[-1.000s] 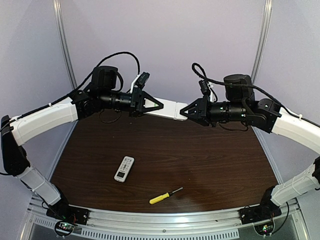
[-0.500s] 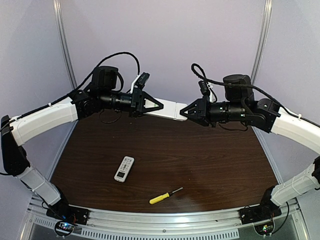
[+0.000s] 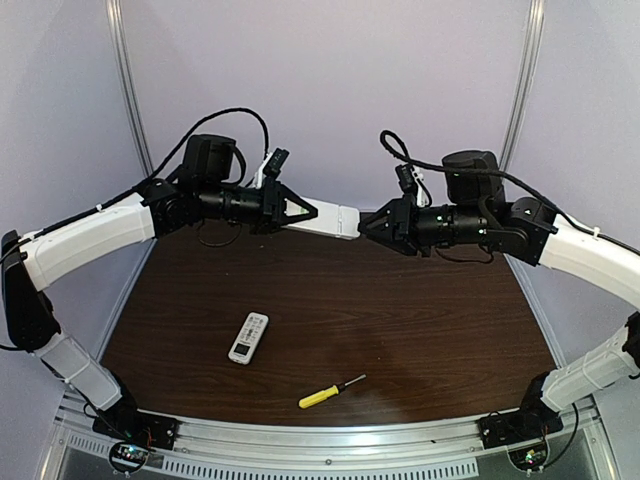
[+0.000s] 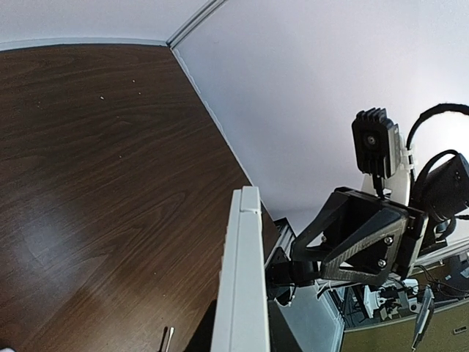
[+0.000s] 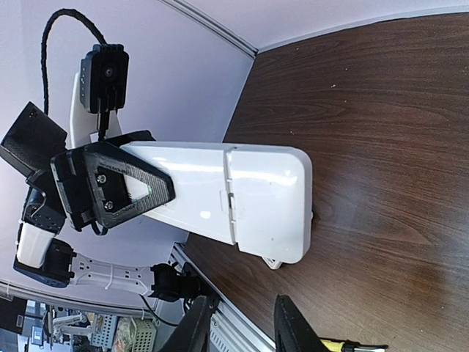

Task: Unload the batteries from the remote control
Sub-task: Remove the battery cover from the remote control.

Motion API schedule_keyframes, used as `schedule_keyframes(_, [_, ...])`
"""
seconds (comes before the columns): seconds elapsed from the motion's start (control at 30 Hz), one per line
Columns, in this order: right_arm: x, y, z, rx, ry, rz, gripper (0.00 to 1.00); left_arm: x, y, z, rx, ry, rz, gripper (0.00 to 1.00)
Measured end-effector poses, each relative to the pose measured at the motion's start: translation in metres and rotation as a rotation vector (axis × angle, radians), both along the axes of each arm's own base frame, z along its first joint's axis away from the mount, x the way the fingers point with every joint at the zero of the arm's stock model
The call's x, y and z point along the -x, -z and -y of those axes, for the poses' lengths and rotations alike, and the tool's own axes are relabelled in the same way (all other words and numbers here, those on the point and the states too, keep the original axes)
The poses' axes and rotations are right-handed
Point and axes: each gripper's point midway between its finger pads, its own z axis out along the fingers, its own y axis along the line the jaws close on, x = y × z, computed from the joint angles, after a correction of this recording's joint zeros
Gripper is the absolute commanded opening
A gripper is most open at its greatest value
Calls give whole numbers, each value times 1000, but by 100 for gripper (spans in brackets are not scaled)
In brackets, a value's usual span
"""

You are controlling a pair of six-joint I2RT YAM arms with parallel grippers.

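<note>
A long white remote control hangs in the air above the far side of the table. My left gripper is shut on its left part. In the right wrist view the remote's back faces the camera, its cover panel in place at the free end. My right gripper sits just off that end. Its fingers stand apart with nothing between them. In the left wrist view the remote shows edge-on, with the right gripper beyond it. No batteries are in view.
A second, smaller white remote lies on the brown table, left of centre. A yellow-handled screwdriver lies near the front edge. Pale walls stand close behind and beside the table.
My right gripper's jaws have parted and come off the end of the held remote. The left gripper and the remote have shifted slightly to the left.
</note>
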Motion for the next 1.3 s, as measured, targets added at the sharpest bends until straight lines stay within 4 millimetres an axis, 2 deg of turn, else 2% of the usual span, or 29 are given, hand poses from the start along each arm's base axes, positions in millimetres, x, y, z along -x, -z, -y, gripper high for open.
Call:
schedule_keyframes(0.13, [0,1,0,3,3,-3,70,-1,1,-1,-6,-5,0,0])
schedule_keyframes(0.2, [-1,2,1,7,9,-7,80,-1,1,-1,-5,-5,1,0])
schedule_keyframes(0.27, [-1,4,2,13,13,-8,83,-1,1,0,-5,-3,2,0])
schedule_keyframes(0.7, [-24,17,-7,86,63,-27,85,5,0,1,5,27,-4,0])
schedule_keyframes(1.03, [-34,18,-9,154,77,-18,73,5,-1,1,7,31,-5,0])
schedule_keyframes(1.3, [-34,27,-10,200,71,-30,78,5,0,1,6,29,-6,0])
